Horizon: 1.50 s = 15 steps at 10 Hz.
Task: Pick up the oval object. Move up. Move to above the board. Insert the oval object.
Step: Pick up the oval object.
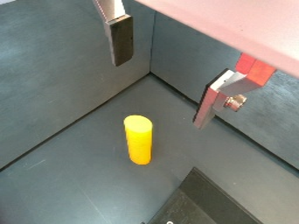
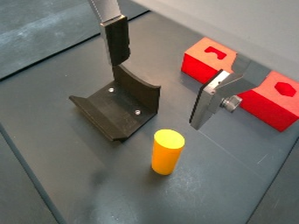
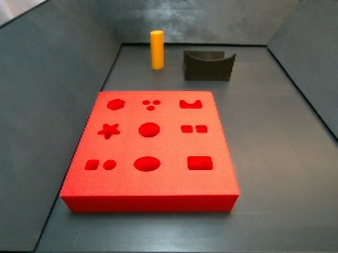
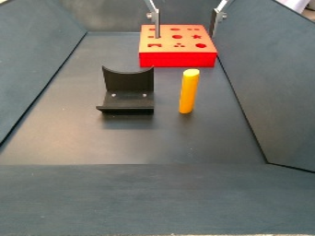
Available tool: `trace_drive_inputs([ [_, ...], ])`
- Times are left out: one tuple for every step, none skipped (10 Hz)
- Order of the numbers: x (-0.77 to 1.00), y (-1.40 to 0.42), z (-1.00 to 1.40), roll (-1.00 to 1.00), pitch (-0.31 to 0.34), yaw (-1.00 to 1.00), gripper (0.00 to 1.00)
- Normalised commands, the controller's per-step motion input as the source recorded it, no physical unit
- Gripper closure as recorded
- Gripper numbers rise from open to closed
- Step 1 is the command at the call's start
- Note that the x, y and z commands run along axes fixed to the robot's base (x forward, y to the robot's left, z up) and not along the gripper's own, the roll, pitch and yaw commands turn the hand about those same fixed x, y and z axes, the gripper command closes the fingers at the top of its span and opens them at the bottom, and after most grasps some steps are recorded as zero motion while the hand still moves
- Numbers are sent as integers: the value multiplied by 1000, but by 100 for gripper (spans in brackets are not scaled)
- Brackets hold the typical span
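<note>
The oval object is a smooth orange-yellow peg standing upright on the dark floor; it shows in both side views and a wrist view. The red board with shaped holes lies flat, apart from the peg, and also shows in a side view. Parts of it show in one wrist view. My gripper is open and empty, well above the floor, with the peg below it. Its fingers reach in above the floor.
The fixture, a dark curved bracket on a base plate, stands next to the peg. Grey walls enclose the floor on all sides.
</note>
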Motion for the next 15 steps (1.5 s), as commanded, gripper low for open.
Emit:
trace_drive_inputs([
  [174, -120, 0, 73, 103, -6, 0],
  [134, 0, 0, 0, 10, -69, 0],
  [677, 331, -517, 0, 10, -566, 0],
  [29, 6, -497, 0, 0, -1000, 0],
  [0, 0, -486, 0, 0, -1000, 0],
  [0, 0, -489, 0, 0, -1000, 0],
  [0, 0, -489, 0, 0, -1000, 0],
  [0, 0, -480, 0, 0, -1000, 0],
  [0, 0, -480, 0, 0, -1000, 0],
  [0, 0, -466, 0, 0, -1000, 0],
  [0, 0, -460, 0, 0, -1000, 0],
  [-46, 0, -237, 34, 0, -1000, 0],
  [-23, 83, 0, 0, 0, 0, 0],
  [-180, -120, -43, 71, -26, -746, 0],
  [-297, -60, -9, 49, 0, -780, 0],
])
